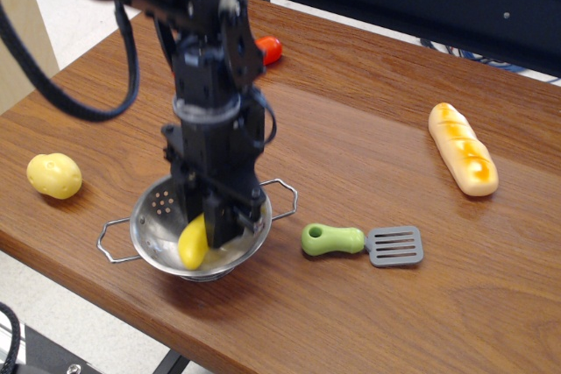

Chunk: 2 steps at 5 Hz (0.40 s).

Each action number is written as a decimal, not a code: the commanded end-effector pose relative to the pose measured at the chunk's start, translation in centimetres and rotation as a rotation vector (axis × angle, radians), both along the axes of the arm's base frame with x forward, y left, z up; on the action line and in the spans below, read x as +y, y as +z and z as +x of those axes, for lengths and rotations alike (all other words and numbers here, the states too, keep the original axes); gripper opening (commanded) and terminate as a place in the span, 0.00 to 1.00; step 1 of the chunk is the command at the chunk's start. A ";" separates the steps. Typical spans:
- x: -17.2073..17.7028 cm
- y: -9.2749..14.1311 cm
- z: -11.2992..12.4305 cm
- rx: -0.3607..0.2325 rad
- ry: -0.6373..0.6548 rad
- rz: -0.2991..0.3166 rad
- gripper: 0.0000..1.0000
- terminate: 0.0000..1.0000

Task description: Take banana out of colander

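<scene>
The shiny steel colander stands near the table's front-left edge, with wire loop handles at its left and right. The yellow banana is inside it, tipped up steeply, its lower end near the bowl's bottom and its upper end between my fingers. My black gripper reaches straight down into the bowl and is shut on the banana's upper part. The arm hides the far part of the bowl.
A pale-yellow potato lies left of the colander. A green-handled grey spatula lies just right of it. A tan bread loaf is at the far right and a red object behind the arm. The table's front edge runs close below the colander.
</scene>
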<state>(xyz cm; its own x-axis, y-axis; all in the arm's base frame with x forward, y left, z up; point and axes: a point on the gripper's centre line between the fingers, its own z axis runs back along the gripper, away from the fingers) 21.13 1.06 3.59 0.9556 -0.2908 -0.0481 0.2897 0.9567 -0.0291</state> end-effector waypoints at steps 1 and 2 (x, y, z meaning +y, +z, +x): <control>0.4 5.8 3.9 -0.069 0.146 -0.067 0.00 0.00; 0.0 5.1 7.7 -0.073 0.255 -0.047 0.00 0.00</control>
